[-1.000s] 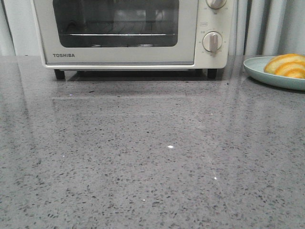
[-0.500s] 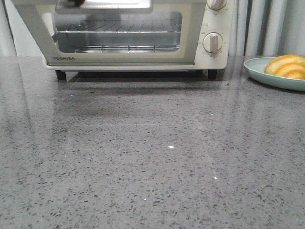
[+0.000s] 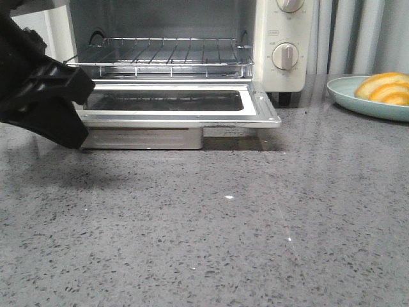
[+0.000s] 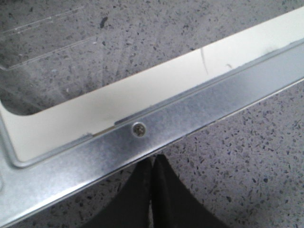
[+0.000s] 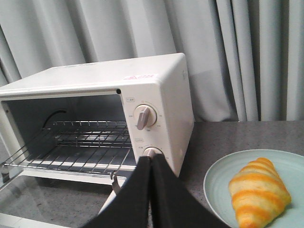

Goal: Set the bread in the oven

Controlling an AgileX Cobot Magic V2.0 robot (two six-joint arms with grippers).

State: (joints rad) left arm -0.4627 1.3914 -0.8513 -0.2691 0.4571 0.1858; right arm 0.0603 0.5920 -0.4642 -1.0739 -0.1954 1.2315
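Observation:
The oven (image 3: 284,38) stands at the back with its door (image 3: 172,114) dropped flat and the wire rack (image 3: 163,54) bare. My left gripper (image 3: 70,128) is by the door's front left corner; in the left wrist view it (image 4: 153,161) is shut on nothing, its tips just off the door's metal edge (image 4: 166,123). The bread (image 3: 385,87) lies on a pale teal plate (image 3: 348,96) at the right. In the right wrist view my right gripper (image 5: 152,159) is shut and empty, hanging between the oven (image 5: 161,90) and the bread (image 5: 259,190).
The open door juts forward over the grey speckled countertop (image 3: 223,224). Two knobs (image 3: 285,56) sit on the oven's right panel. Grey curtains (image 5: 228,47) hang behind. The plate (image 5: 218,190) lies right of the oven.
The oven door has swung from closed, through half open, to flat down. My left arm has come into the front view at the left, down by the door's edge.

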